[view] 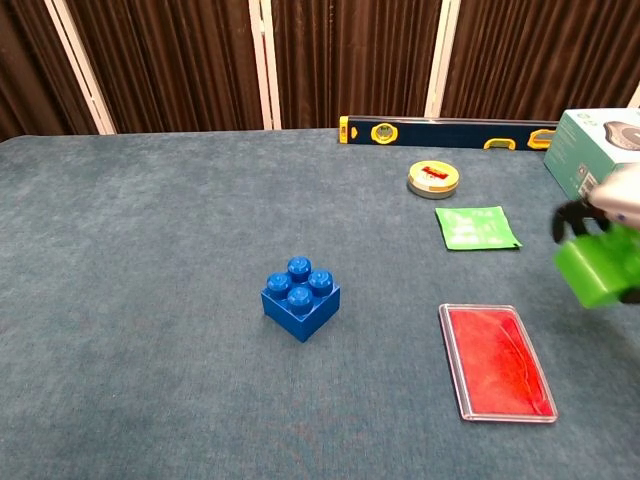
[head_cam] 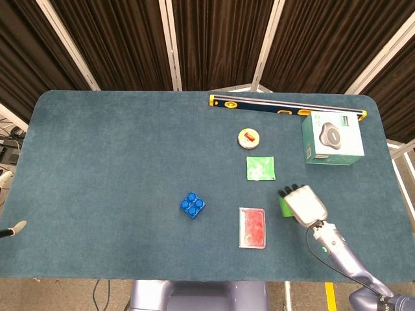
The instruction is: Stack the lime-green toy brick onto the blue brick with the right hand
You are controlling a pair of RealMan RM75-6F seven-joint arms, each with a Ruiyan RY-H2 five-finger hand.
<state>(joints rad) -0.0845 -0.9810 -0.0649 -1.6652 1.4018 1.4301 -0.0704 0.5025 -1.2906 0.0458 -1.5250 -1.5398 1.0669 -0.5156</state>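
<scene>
The blue brick [head_cam: 192, 206] [view: 300, 294] stands alone near the middle of the teal table, studs up. My right hand [head_cam: 302, 203] [view: 610, 215] is at the right side, well to the right of it, and grips the lime-green brick [view: 597, 270] [head_cam: 284, 206], which hangs clear above the cloth. In the head view the hand covers most of the green brick. My left hand just shows at the left edge of the head view.
A clear case with red contents [head_cam: 252, 227] [view: 497, 361] lies between the two bricks. A green packet [head_cam: 260, 168], a round yellow tin [head_cam: 249, 137], a white-and-green box [head_cam: 332, 138] and a long spirit level [head_cam: 285, 107] sit at the back right.
</scene>
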